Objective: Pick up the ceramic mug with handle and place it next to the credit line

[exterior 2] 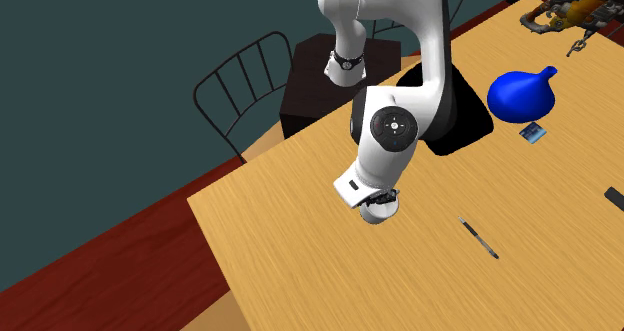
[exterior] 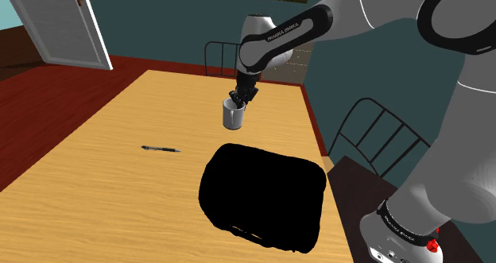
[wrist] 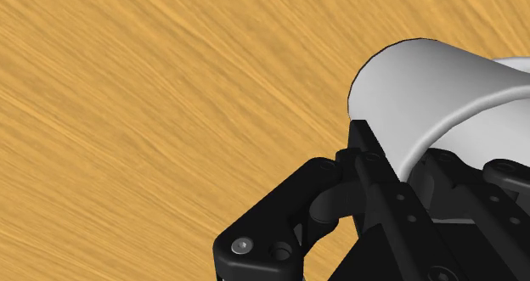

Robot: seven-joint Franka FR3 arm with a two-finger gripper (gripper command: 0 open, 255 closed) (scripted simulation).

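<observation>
Toward the shoulder view's left, a slim dark pen lay on the pale wooden counter. Right of it, near the counter's far edge, the plain grey cylindrical mug was gripped by the all-black claw, clenched on its rim wall; whether its base cleared the counter I could not tell. Nearer the stand sat a flat, rounded black shape. So thin a pinch at 1 side could likely let the mug tilt or slip in a fast carry. A low path risked clipping the pen before reaching the small blue card, my guess at the goal.
</observation>
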